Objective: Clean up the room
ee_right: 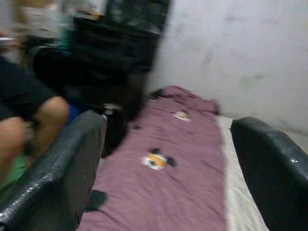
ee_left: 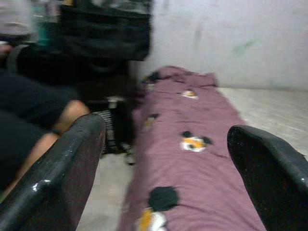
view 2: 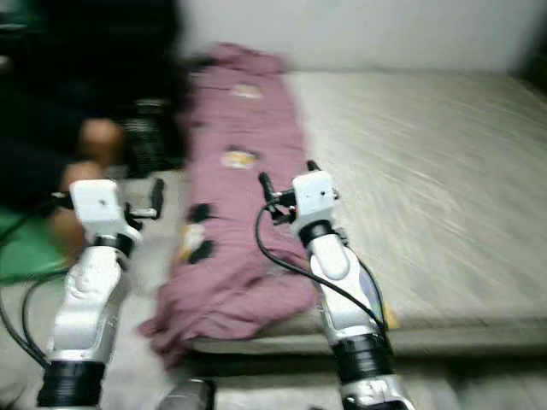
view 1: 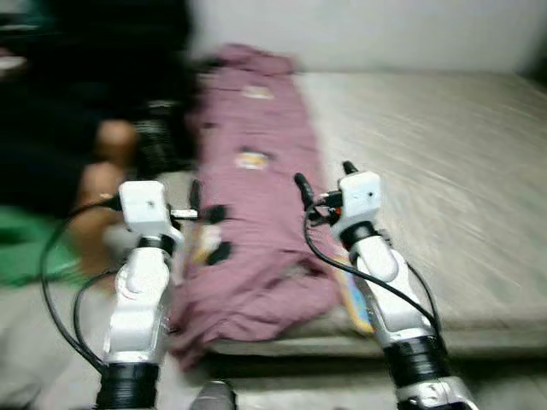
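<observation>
While blurred by camera motion, looks like the approach step: closing on the purple cartoon-print blanket (view 1: 252, 205) strung along the mattress (view 1: 444, 188) edge. Left gripper (view 1: 195, 209) raised, fingers spread apart, holding nothing, blanket just ahead and inboard. Right gripper (view 1: 323, 181) likewise spread and unladen, above the blanket's near end. Seated person (view 1: 94, 184) beyond the left gripper. Next, probably: lower and pinch the bunched near fold.

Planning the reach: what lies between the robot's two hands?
The purple blanket, draped along the mattress edge, lies between left hand and right hand in the left eye view.
</observation>
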Controlling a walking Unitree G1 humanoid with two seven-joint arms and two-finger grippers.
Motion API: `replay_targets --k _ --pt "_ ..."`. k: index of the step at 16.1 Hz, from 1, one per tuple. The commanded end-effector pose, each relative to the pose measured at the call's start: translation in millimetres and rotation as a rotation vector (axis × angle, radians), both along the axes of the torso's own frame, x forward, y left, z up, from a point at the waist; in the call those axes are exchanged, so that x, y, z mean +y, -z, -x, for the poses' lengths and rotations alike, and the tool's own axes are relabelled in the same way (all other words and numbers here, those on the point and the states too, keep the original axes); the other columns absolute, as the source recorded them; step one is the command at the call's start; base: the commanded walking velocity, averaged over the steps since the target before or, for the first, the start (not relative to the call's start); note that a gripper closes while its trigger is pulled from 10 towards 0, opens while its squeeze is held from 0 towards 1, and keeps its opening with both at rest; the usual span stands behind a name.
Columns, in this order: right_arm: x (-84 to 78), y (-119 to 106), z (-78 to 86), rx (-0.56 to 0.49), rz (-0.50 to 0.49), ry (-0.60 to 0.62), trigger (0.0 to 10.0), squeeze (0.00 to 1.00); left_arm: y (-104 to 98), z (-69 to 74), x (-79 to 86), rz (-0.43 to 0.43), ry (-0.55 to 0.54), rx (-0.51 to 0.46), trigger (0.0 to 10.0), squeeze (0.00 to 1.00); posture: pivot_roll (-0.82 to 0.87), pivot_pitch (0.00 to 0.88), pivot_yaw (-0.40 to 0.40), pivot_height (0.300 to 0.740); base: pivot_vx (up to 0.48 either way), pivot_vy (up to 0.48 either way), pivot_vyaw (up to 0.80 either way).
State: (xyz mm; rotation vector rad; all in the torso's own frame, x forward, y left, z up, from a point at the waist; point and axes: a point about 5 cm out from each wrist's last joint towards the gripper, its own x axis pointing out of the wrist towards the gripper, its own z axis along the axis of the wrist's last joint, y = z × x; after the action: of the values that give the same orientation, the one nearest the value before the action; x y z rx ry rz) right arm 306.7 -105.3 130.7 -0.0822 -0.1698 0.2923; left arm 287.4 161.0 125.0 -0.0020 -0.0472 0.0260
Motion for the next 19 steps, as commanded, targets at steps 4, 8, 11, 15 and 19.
replay_targets --k 4,8,11,15,19 --pt "0.4 -3.4 -2.2 -0.009 -0.002 -0.004 10.0 0.0 1.2 -0.3 1.7 -0.019 -0.018 0.014 10.0 0.0 0.02 0.0 -0.027 0.74 0.0 0.0 0.8" --pt "0.7 -2.9 -2.5 -0.006 -0.001 -0.002 10.0 0.0 1.2 -0.8 0.9 -0.024 -0.011 0.016 10.0 0.0 0.02 0.0 -0.028 0.74 0.0 0.0 0.52" --pt "0.4 -2.7 -2.4 -0.004 -0.009 0.001 10.0 0.0 1.4 -0.9 0.5 -0.026 -0.008 0.018 10.0 0.0 0.02 0.0 -0.028 0.74 0.0 0.0 0.0" --pt "0.3 -2.5 -2.5 -0.004 -0.009 -0.001 10.0 0.0 1.4 -1.1 -0.4 -0.029 -0.002 0.017 10.0 0.0 0.03 0.0 -0.029 0.74 0.0 0.0 0.0" --pt "0.3 -2.1 -2.6 -0.003 -0.002 -0.005 10.0 0.0 1.7 -0.9 -1.1 -0.03 0.0 0.018 10.0 0.0 0.03 0.0 -0.031 0.74 0.0 -0.186 0.0"
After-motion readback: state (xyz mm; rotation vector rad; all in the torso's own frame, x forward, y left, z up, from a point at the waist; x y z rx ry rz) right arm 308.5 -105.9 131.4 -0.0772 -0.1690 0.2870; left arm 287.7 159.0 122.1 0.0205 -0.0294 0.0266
